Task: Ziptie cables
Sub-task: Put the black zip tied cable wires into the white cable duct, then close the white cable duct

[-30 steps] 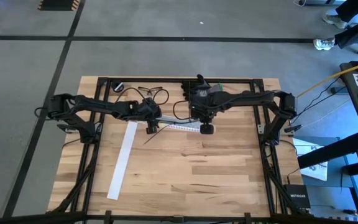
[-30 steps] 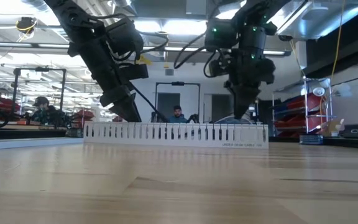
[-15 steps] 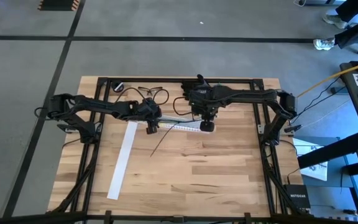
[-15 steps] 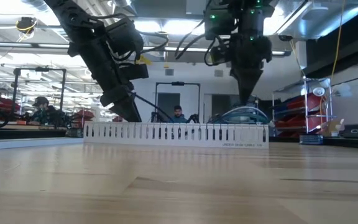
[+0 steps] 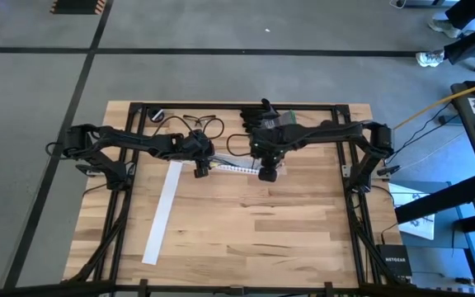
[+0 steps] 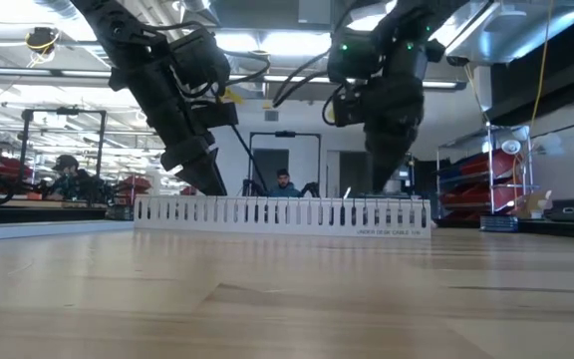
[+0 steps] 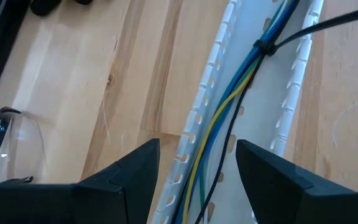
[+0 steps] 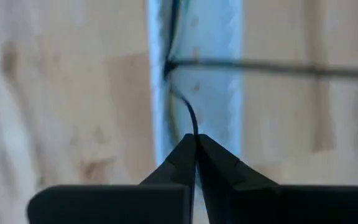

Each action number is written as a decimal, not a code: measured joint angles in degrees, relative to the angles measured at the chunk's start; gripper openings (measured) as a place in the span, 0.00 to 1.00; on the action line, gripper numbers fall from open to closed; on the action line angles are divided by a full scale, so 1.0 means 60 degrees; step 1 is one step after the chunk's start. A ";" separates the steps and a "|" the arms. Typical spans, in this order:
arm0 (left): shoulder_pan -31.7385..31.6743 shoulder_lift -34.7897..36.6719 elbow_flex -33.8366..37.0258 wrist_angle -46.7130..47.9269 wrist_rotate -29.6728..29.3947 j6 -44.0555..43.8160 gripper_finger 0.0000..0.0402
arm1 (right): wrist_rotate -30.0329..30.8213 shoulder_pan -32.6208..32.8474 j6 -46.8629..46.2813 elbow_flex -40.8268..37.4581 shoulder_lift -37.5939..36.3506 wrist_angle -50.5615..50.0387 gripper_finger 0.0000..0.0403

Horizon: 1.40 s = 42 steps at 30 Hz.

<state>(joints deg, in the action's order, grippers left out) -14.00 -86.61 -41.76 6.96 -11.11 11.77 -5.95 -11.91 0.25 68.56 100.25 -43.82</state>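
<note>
High view shows a light wooden table (image 5: 246, 223) with a black metal frame around it. Two dark arms reach in from the sides and meet near the far middle of the table. A white plastic rail with many little slots (image 5: 231, 167) lies there between them. A long flat white strip (image 5: 162, 213) lies on the wood near the left arm, slanting toward the near edge.

The left gripper (image 5: 199, 167) sits at the left end of the rail. In the left wrist view its two dark fingers (image 7: 129, 177) stand apart, one on each side of the rail (image 7: 253, 93), and they hold nothing. Inside the rail runs a bunch of thin wires, blue, yellow and green ones with dark ones beside them. These are the cables (image 7: 238, 87). A thin black tie (image 7: 265, 48) is wrapped around the bunch, and its long tail sticks out over one wall of the rail.

The right gripper (image 5: 265, 172) is over the right end of the rail. In the right wrist view its fingers (image 8: 219, 165) are pressed together, and a thin black strand (image 8: 188, 115) comes out from between the tips. That strand curves to the cables (image 8: 169, 37) at the rail's wall.

Low view shows the rail (image 6: 282, 214) standing on the table, with both grippers just behind it. A person (image 6: 283, 183) sits far back in the room.
</note>
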 joint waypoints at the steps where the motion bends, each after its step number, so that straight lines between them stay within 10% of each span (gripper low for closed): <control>1: 0.0000 0.0000 0.0000 0.0000 0.0000 0.0000 0.49 | 0.0050 0.0001 -0.0006 -0.0084 0.0000 0.0298 0.00; 14: 0.0007 0.0000 -0.0004 0.0000 0.0000 -0.0013 0.49 | -0.0102 0.0052 -0.0484 -0.0814 0.0084 0.1867 0.03; 25: 0.0042 0.0004 -0.0114 0.0211 -0.0022 -0.0072 0.49 | 0.0153 0.0051 0.0396 0.1247 -0.0027 -0.0949 0.40; 33: 0.0346 0.0944 -0.0751 0.2446 -0.1042 -0.0242 0.49 | -0.0183 0.0052 0.1019 0.0142 -0.0894 0.0623 0.54; 42: 0.1006 0.2743 -0.0805 0.6640 -0.1399 -0.5278 0.49 | 0.0255 0.0669 0.0790 -0.2306 -0.1837 0.3473 0.54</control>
<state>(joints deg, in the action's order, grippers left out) -7.96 -70.15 -46.59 46.80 -19.51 -19.90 -4.42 -7.89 4.99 54.72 89.23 -22.98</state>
